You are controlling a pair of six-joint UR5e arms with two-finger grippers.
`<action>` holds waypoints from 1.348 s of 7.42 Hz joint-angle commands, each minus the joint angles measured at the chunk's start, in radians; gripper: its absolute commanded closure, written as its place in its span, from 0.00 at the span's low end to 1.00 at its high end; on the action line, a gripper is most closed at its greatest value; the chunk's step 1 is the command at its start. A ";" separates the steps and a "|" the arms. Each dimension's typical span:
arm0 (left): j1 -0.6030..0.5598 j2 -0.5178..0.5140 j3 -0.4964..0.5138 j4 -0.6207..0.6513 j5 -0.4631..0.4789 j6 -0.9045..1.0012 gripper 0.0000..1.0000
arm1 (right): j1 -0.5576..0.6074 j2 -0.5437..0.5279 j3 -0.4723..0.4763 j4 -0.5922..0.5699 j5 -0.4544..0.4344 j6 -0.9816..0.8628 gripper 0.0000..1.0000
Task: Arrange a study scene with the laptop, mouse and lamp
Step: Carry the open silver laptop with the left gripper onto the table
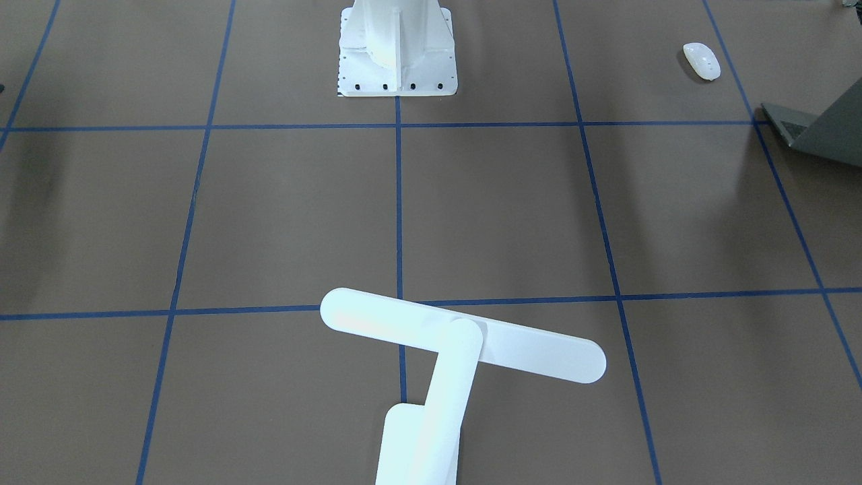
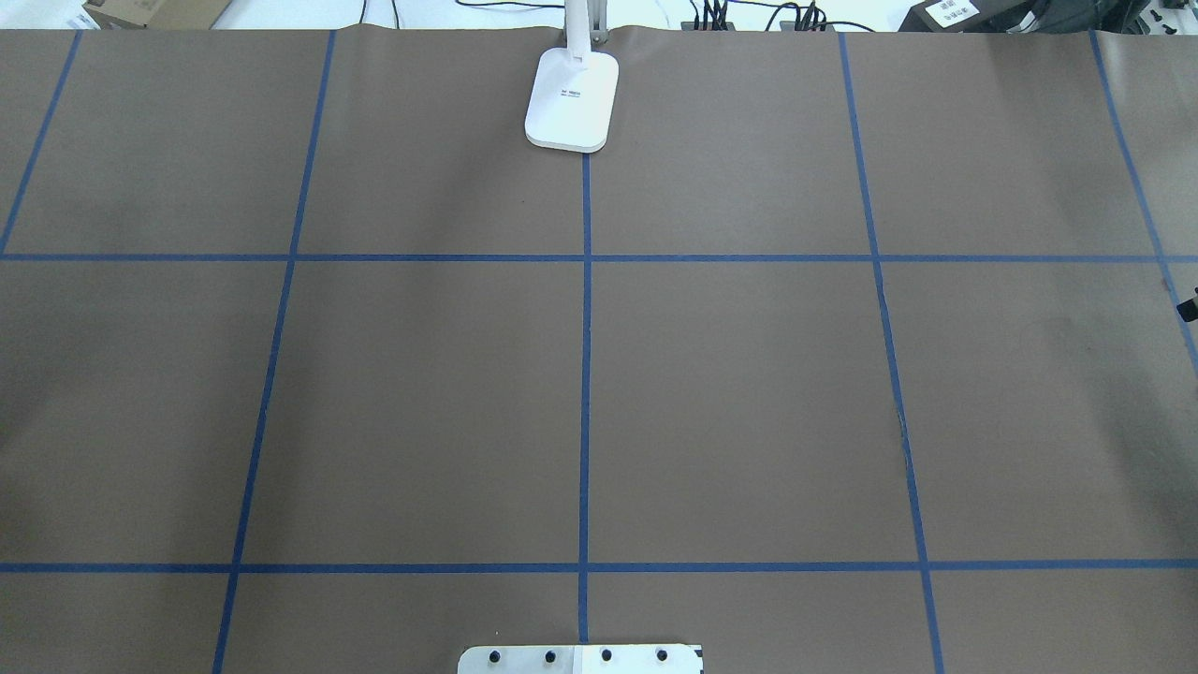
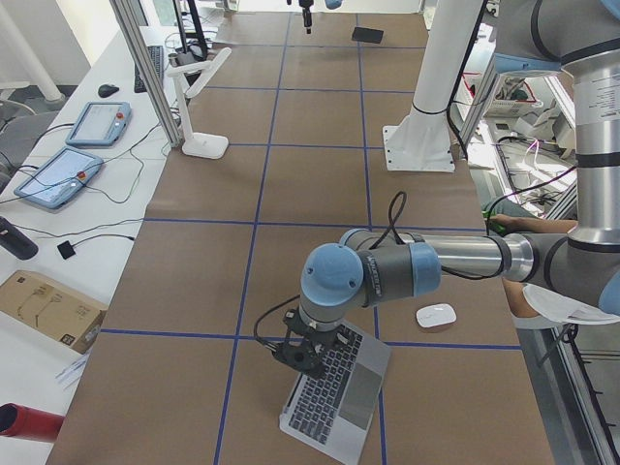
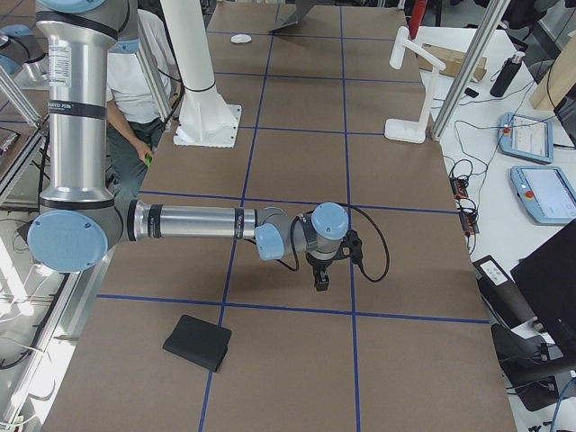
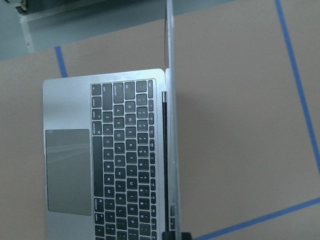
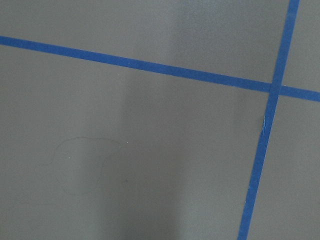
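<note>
In the front-facing view, the lamp (image 1: pixel 461 340) stands far from either tool. The mouse (image 1: pixel 702 60) and the open laptop (image 1: pixel 825 128) lie on the robot's left. The overhead view shows the lamp's base.

In the left side view, the left tool (image 3: pixel 308 356) hangs right at the laptop's lid edge, with the mouse to the right of it. This tool is clenched.

In the right side view, the right tool (image 4: pixel 320 281) hangs over bare tabletop, with a black mat (image 4: pixel 198 342) near it. This tool's state cannot be told.

The left wrist view shows the lid edge-on, directly beneath the tool. A weak pinch on that thin lid could slip. Pushing could fold the lid or shove the laptop into the mouse. The right wrist view shows only tabletop.
</note>
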 commanded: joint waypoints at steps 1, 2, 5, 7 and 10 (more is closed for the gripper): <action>0.171 -0.165 -0.076 0.001 -0.046 -0.247 1.00 | 0.000 0.000 -0.002 0.000 0.016 0.001 0.01; 0.283 -0.231 -0.133 0.003 -0.044 -0.428 1.00 | 0.000 0.000 0.004 0.000 0.016 0.001 0.01; 0.613 -0.521 -0.180 0.006 0.042 -1.061 1.00 | 0.000 0.028 -0.010 -0.002 0.011 0.004 0.01; 0.791 -0.706 -0.180 0.106 0.127 -1.297 1.00 | 0.001 0.030 -0.017 -0.002 0.008 0.010 0.01; 0.971 -0.981 -0.030 0.205 0.260 -1.470 1.00 | 0.000 0.048 -0.054 -0.002 0.006 0.010 0.01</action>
